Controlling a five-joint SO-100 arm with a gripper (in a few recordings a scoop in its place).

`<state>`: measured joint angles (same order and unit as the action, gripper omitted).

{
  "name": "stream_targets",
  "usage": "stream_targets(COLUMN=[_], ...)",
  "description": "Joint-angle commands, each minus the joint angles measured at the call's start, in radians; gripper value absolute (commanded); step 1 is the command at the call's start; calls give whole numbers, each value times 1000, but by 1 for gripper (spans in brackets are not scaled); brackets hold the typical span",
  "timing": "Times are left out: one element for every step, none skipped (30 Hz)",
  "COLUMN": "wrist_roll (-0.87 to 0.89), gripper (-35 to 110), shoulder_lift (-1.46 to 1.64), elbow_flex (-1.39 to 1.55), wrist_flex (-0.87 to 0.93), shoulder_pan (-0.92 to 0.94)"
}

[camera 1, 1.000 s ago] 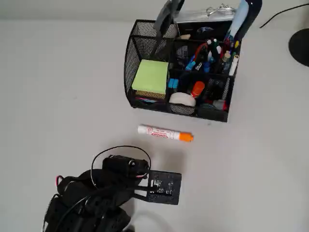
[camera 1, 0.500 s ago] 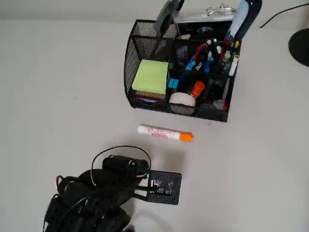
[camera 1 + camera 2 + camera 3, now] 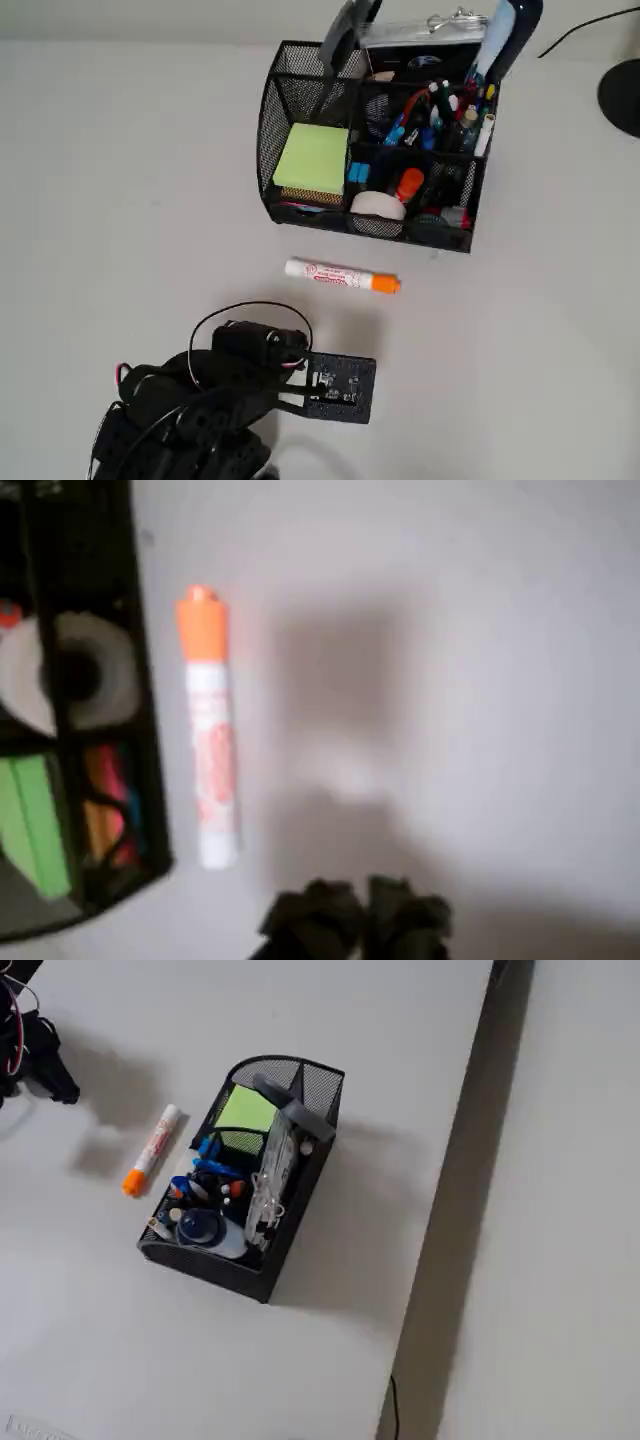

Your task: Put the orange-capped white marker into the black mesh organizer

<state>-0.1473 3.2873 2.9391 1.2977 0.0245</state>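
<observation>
Overhead view: orange-capped white marker (image 3: 342,276), red-lettered.

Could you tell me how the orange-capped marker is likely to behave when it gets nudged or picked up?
The marker lies flat on the table; its round barrel probably rolls if nudged sideways. It looks stiff, light, perhaps slippery.
</observation>
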Motion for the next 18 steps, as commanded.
stream_targets(wrist_roll=[-5, -8, -11, -11, -11, -11, -11, -11, -11, -11, -11, -11, -11, -11, -11, -9, -6, -5], gripper=[0, 0, 0, 0, 0, 0, 0, 0, 0, 0, 0, 0, 0, 0, 0, 0, 0, 0], shoulder_lift=[3, 3, 3, 3, 3, 3, 3, 3, 3, 3, 3, 3, 3, 3, 3, 3, 3, 3], elbow_flex=[26, 26, 26, 26, 26, 26, 26, 26, 26, 26, 26, 26, 26, 26, 26, 26, 29, 41], wrist_flex=[23, 23, 23, 23, 23, 23, 23, 23, 23, 23, 23, 23, 23, 23, 23, 20, -6, -58], shoulder_pan=[-5, -11, -14, -12, -12, -12, -12, -12, -12, -12, -15, -15, -15, -15, -15, -15, -17, -15])
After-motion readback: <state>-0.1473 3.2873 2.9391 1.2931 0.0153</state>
